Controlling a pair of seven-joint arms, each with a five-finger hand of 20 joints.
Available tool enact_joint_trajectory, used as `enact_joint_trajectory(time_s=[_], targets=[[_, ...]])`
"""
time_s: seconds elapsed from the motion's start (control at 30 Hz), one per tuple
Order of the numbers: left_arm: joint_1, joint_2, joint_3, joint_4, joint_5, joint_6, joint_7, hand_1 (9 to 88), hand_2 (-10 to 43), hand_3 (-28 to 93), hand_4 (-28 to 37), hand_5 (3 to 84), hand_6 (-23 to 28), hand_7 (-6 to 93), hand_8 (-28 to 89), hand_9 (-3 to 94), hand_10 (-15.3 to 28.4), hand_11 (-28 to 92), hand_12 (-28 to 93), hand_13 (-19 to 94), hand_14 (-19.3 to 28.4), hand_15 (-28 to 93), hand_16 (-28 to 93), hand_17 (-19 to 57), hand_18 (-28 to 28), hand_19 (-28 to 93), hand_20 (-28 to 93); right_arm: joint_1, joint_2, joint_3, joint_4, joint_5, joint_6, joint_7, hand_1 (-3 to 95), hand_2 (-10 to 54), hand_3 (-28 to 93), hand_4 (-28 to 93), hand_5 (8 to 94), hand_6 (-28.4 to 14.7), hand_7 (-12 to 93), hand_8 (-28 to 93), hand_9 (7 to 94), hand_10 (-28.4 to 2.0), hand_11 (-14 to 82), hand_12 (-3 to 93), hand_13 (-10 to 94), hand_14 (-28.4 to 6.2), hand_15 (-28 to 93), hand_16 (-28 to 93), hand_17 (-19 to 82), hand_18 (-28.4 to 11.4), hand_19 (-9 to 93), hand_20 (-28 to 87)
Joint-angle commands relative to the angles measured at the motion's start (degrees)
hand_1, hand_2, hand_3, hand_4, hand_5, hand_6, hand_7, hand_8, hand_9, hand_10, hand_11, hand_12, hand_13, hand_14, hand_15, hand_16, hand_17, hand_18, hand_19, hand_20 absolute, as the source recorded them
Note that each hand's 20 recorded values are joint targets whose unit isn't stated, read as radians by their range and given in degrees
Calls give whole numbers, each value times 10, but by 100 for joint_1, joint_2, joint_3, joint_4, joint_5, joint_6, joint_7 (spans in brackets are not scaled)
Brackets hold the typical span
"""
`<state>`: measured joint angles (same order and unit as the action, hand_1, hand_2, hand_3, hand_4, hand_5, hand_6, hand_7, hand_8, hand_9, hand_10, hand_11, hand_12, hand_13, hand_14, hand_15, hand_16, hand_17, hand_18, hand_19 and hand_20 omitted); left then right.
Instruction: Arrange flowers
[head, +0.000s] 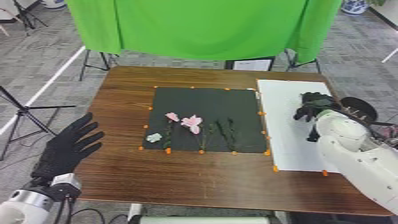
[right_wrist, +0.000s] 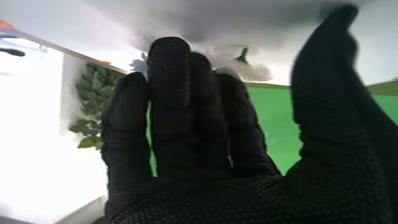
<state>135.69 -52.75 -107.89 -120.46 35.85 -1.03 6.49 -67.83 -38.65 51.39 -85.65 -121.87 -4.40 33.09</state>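
"What's around the right hand (head: 314, 104)?"

"The sheet (head: 282, 137) is under it, the mat (head: 209, 97) to its left, with orange tabs (head: 169, 150) along the edges. A round black thing (head: 359, 108) sits just to its right, close by the arm. The green cloth (head: 204, 25) hangs beyond it, past the table (head: 133, 75)."

"And the flowers?"

"Left of that hand, on the mat: two pink ones (head: 192, 124), a pale one (head: 154, 137), and dark stems (head: 233, 134) nearest it."

"How's the hand itself?"

"Partly open. From the right wrist, its fingers (right_wrist: 169, 100) run straight, thumb well off to the side. The left hand (head: 62, 152) is far to its left, by the table's edge, fingers straight and spread."

"Anything hard to make out?"

"Past the right fingertips there's a blurred pale shape (right_wrist: 255, 73) with a green bit (right_wrist: 242, 55); I can't tell whether they touch. The black thing is partly behind the arm."
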Motion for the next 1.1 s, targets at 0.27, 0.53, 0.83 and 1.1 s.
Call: enact_joint_trajectory(time_s=[0.27, 0.53, 0.83, 1.1], targets=[[59, 12, -48, 7, -18, -14, -28, 234, -19, 704, -283, 242, 35, 163, -102, 211, 106, 139, 176, 152, 150, 265, 12, -116, 186, 327, 92, -78, 45, -250, 1, -535, 1665, -734, 471, -84, 830, -282, 706, 28, 481, -47, 873, -60, 249, 407, 768, -50, 633, 278, 367, -181, 879, 445], [34, 3, -37, 5, -18, -4, -58, 234, -18, 704, -283, 242, 35, 163, -102, 211, 106, 139, 176, 152, 151, 265, 12, -116, 186, 327, 91, 177, -289, -584, -933, -638, 1743, -1552, 470, -94, 845, -283, 721, 25, 473, -48, 885, -63, 247, 419, 778, -50, 641, 286, 376, -183, 891, 451], [-69, -5, 51, 25, -13, -23, -102, 234, -18, 704, -283, 242, 34, 165, -102, 211, 106, 140, 176, 151, 151, 265, 12, -117, 187, 327, 92, 555, -914, -1323, -1138, -931, 1533, -2201, 462, -95, 862, -282, 723, 24, 472, -46, 886, -60, 237, 428, 775, -46, 642, 292, 375, -184, 895, 452], [-91, -15, 70, 39, -20, -12, -138, 235, -16, 702, -283, 242, 34, 164, -103, 211, 106, 140, 175, 151, 151, 267, 12, -117, 187, 328, 92, 664, -1170, -1617, -1037, -1025, 1342, -2298, 455, -95, 864, -278, 725, 28, 471, -46, 888, -61, 229, 432, 772, -47, 645, 296, 373, -184, 894, 454]])
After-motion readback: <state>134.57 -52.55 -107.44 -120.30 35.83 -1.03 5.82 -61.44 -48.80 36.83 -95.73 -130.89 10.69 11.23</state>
